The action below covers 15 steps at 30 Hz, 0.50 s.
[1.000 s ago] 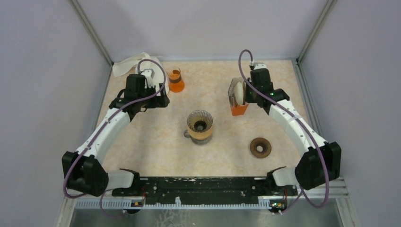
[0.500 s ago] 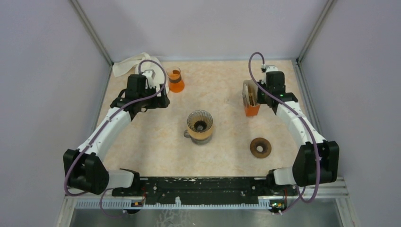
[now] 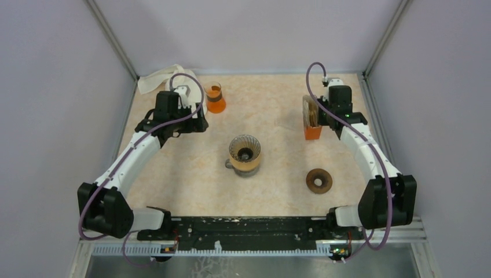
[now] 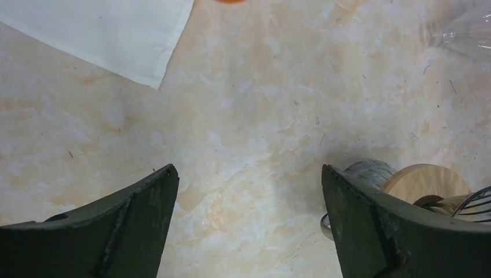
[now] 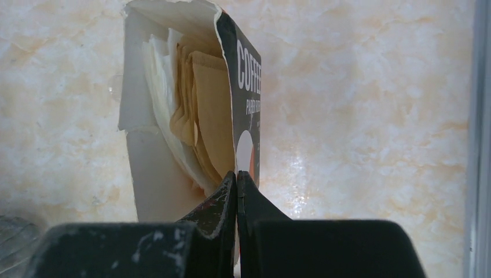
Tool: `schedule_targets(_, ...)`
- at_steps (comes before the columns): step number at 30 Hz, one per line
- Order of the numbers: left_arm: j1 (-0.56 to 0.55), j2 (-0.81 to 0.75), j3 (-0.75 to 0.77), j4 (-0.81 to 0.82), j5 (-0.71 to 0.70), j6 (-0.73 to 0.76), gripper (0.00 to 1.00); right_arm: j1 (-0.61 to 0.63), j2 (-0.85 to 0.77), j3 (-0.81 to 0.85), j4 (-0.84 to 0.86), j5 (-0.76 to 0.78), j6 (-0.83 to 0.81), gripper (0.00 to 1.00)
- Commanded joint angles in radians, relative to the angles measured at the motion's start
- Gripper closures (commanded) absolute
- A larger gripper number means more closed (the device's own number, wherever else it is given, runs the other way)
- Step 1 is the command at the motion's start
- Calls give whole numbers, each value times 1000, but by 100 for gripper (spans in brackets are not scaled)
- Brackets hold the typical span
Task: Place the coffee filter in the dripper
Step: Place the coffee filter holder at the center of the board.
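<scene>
Marble-pattern table (image 3: 272, 174) is seen from the top camera, both arms bolted at the near edge.

Left gripper (image 3: 195, 123) is held over the far-left part of the table. Its fingers are spread wide in the left wrist view (image 4: 249, 169), with only bare tabletop between them and nothing gripped.

Right gripper (image 3: 322, 116) is held at the far-right side. In the right wrist view (image 5: 236, 179) its fingertips are pressed together on the printed black wall of the coffee filter box (image 5: 145, 156). Whether the box is lifted or resting on the table cannot be told.

White cloth (image 3: 159, 81) is laid at the far-left corner, just behind the left gripper; its corner is seen in the left wrist view (image 4: 98, 35).

Coffee filter box (image 3: 312, 119) is torn open at the top, with its orange end toward the near side.

Dripper (image 3: 244, 152) is seated on a glass mug at table centre, well apart from the box. Its wooden collar is seen beside the left gripper's right finger (image 4: 425, 182).

Brown ring (image 3: 319, 180) is lying flat, near-right of the dripper.

Beaker of orange liquid (image 3: 215, 98) is standing just right of the cloth.

Paper filters (image 5: 205, 116) are stacked inside the box, brown ones against the printed wall and white ones beside them. None is seen in the dripper.
</scene>
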Motion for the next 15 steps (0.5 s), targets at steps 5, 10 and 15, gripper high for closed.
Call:
schedule_targets(5,5,-9,-9,25,23,13,2,-10,11,29,45,109,-56,100)
schedule_targets(10,4,-12,-9,25,29,13,2,-43,22,9,75,51,-58,100)
schedule_targets(15,5,-12,-9,25,30,13,2,-64,53,4,75,18,-67,100)
